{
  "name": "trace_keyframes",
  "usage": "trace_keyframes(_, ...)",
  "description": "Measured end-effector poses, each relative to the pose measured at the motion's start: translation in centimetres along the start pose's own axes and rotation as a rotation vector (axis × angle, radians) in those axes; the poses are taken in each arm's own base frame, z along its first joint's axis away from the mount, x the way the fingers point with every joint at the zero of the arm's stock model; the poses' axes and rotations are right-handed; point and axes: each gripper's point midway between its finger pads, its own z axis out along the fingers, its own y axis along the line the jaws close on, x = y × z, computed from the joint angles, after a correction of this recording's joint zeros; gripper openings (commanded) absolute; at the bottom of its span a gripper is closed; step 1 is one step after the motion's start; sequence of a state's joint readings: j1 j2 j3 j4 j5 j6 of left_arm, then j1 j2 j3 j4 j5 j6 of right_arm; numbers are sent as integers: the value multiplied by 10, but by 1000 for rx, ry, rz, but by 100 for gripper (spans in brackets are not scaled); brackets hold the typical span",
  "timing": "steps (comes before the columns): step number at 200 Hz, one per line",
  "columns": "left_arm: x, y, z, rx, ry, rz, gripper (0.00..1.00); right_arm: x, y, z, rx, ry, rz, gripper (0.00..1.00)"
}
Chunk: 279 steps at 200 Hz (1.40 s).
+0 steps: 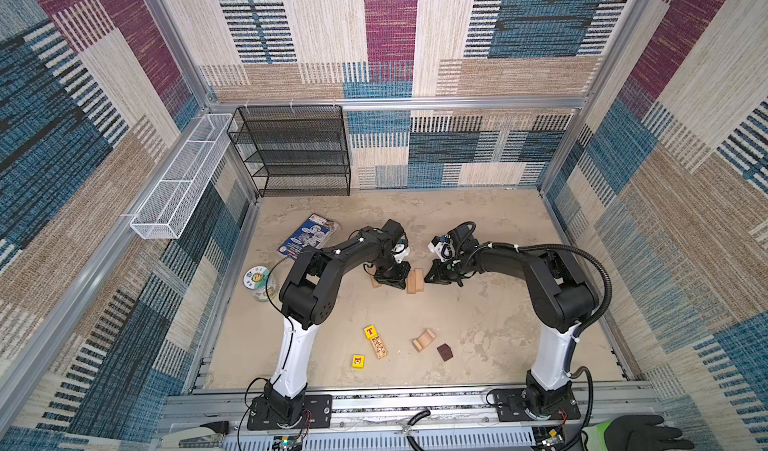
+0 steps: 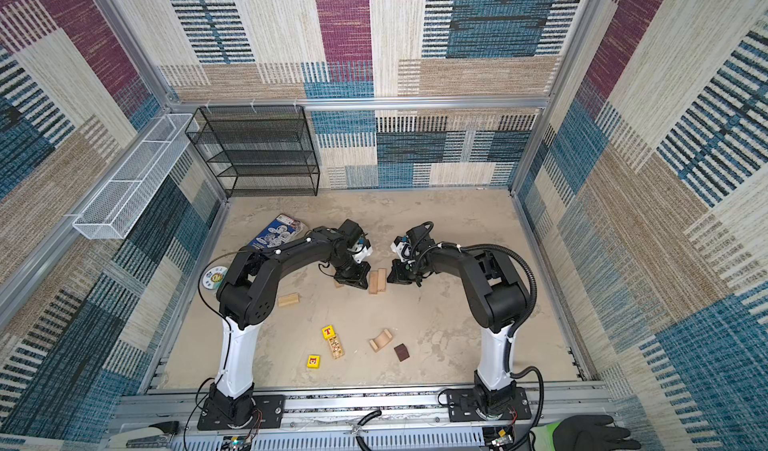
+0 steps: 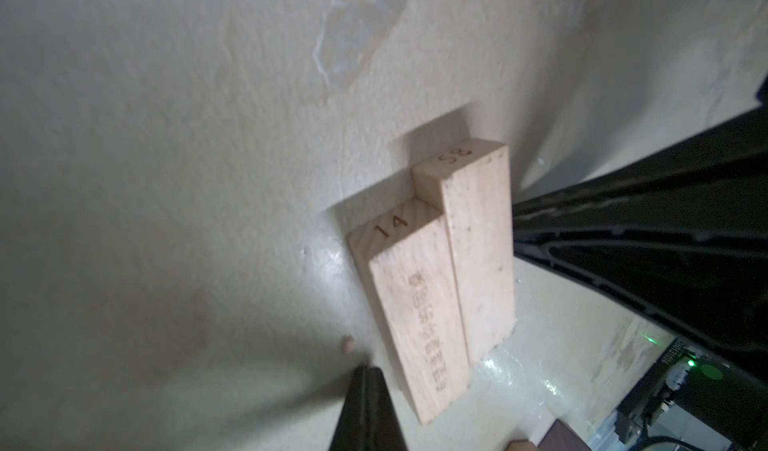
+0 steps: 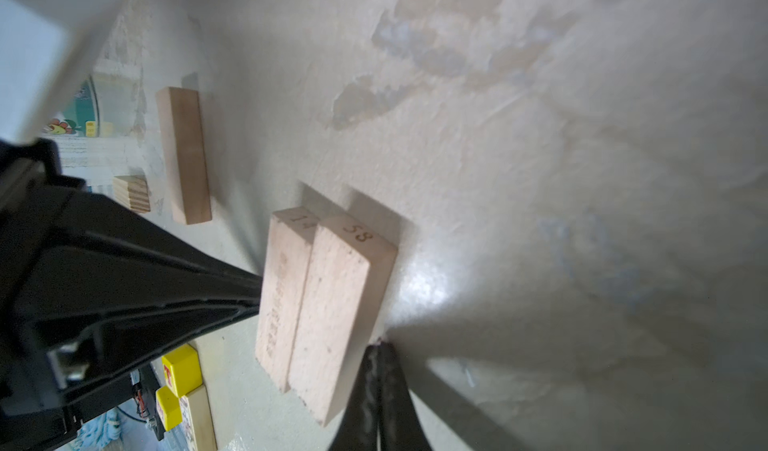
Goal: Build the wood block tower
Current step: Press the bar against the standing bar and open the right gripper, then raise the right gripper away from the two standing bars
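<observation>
Mottled beige tabletop (image 1: 498, 324) carries two pale wood blocks, bar 14 (image 3: 415, 316) and bar 58 (image 3: 478, 253), lying flat side by side and touching along their long edges. The left gripper (image 3: 365, 386), jaws together and holding nothing, has its tip just beside the outer long side of bar 14. The right gripper (image 4: 378, 374), likewise closed and empty, sits just beside the outer side of bar 58. Well apart from that pair lie the arch (image 1: 424, 339), the dark brown cube (image 1: 444, 352) and the yellow T cube (image 1: 370, 331).

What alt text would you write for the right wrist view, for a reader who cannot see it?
Two pale wood bars, marked 14 and 58, lie side by side, touching, on a table. The shut left tool points at one long side, the shut right tool at the other.
</observation>
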State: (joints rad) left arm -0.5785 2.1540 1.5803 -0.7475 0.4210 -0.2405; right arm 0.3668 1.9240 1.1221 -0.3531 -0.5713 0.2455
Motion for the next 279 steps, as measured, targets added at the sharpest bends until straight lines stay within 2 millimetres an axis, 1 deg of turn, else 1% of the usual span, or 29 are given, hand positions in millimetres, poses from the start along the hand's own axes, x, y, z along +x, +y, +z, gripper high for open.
trace_keyframes(14,0,0,0,0,0,0,8,-6,-2,-3,18,-12,-4,10)
trace_keyframes(52,0,1,0,-3,-2,0,8,-34,-1,-10,63,-67,-23,10)
trace_keyframes(100,-1,1,0,-5,-2,0,8,-70,-2,-4,88,-107,-39,11)
trace_keyframes(121,-1,1,-1,-7,-3,0,8,-80,-6,4,98,-100,-40,10)
trace_keyframes(160,-2,3,-1,-21,-6,0,8,-75,-10,12,95,-64,-31,8)
trace_keyframes(225,-2,3,-1,-22,-6,0,9,-54,-1,17,15,-13,-22,7)
trace_keyframes(279,-2,3,-1,-23,-6,0,9,-52,3,19,-14,-1,-20,7)
